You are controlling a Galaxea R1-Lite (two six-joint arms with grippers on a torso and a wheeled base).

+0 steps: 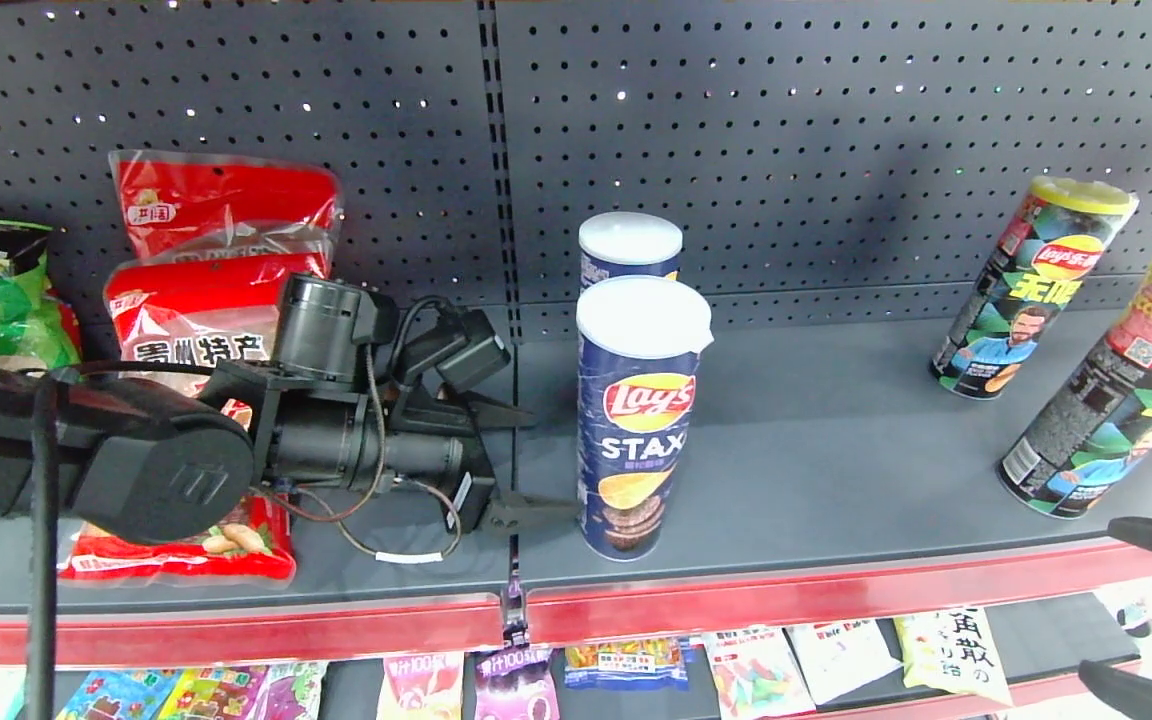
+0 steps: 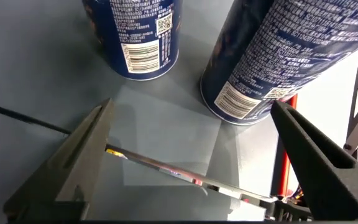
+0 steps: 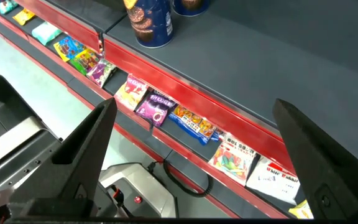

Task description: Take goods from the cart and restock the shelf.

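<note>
Head view is taken first: the grey shelf (image 1: 836,450), with a red strip along the front, is seen across the whole width. Red snack bags (image 1: 206,300) are leaned against the perforated back wall on the left side. In front of these bags the left gripper (image 1: 546,465) is held low over the shelf board. Its jaws are spread wide and nothing is between them, and the lower finger tip is just beside the front blue can (image 1: 639,420). This can is stood upright near the front of the shelf. A second blue can (image 1: 629,245) is placed directly behind it; whether the two are touching cannot be decided. Two green-and-black cans (image 1: 1031,290) are stood well apart to the right. The right gripper (image 3: 194,106) is found lower, before the shelf front and above the small packets (image 3: 166,112) of the tier beneath, likewise wide open and empty.

The front can is judged as already placed, so a withdrawal of the left arm is probably needed. The can is tall and narrow, and a sideways sweep of the open finger could tip it, so that it is rolled off the front or the can behind is knocked over
</note>
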